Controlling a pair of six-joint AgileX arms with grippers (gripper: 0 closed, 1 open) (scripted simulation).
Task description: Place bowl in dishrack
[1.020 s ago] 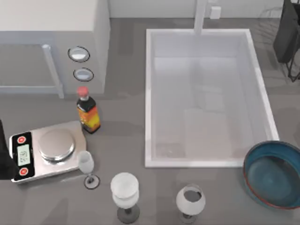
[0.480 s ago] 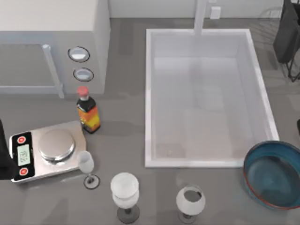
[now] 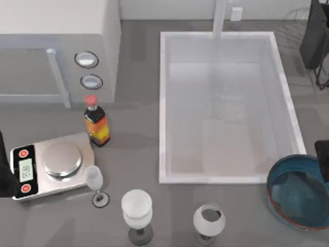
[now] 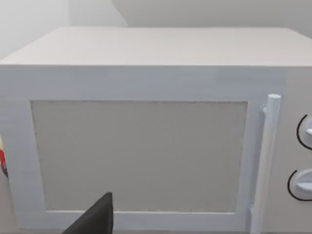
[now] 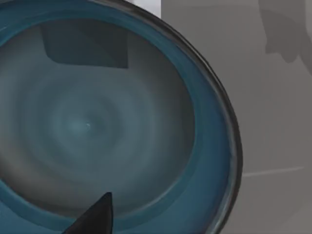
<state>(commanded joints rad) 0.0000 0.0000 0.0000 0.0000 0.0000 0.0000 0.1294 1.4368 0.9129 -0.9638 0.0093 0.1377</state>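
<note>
Bowl (image 3: 299, 193): large, round, deep, glossy teal-blue glaze, thin reddish-brown rim; upright, mouth up, nothing inside; sits on desk at near right corner, partly cut by right edge. Dishrack (image 3: 314, 36): thin black wires, dark grey flat panel; at far right corner, well apart from bowl.

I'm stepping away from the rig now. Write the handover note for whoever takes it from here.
Right tool: at the top view's right edge, over the bowl; its wrist view looks straight down into the bowl, nothing gripped that I can see.
Left tool: parked at the table's left edge beside the scale, facing the microwave.
Bowl: on the counter, front right, next to the sink.
Dishrack: back right corner, no bowl in it.
Done: approach only.
Left: grasp the bowl, lift it, set it in the dishrack.
</note>
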